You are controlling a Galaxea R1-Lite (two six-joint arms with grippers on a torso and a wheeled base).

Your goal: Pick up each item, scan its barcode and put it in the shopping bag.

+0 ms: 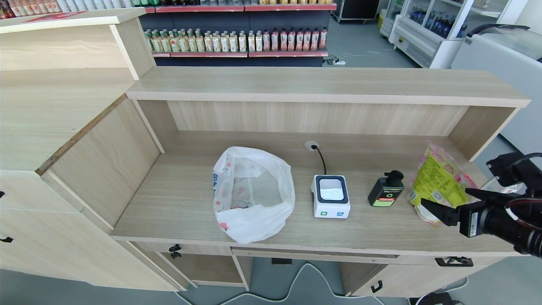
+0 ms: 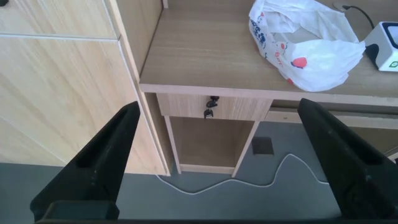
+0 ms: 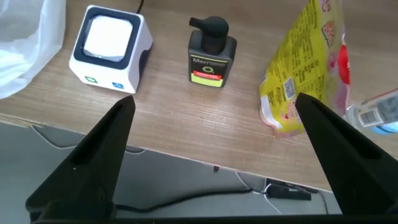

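A white shopping bag (image 1: 253, 192) stands open on the wooden counter (image 1: 178, 203); it also appears in the left wrist view (image 2: 308, 40). To its right sits the white barcode scanner (image 1: 330, 195) (image 3: 109, 46). Then comes a black pump bottle (image 1: 386, 189) (image 3: 211, 53), and a yellow-green snack bag (image 1: 438, 180) (image 3: 305, 81) leans at the far right. A clear bottle (image 3: 376, 112) lies beside the snack bag. My right gripper (image 1: 451, 202) (image 3: 217, 162) is open, at the counter's front right edge by the snack bag. My left gripper (image 2: 217, 162) hangs open, high above the counter's left front.
A raised shelf (image 1: 326, 87) runs over the back of the counter, with side walls at both ends. The scanner's cable (image 1: 320, 159) leads to a hole in the counter. Drawers with a key (image 2: 210, 107) sit below, and a white cable (image 2: 249, 180) lies on the floor.
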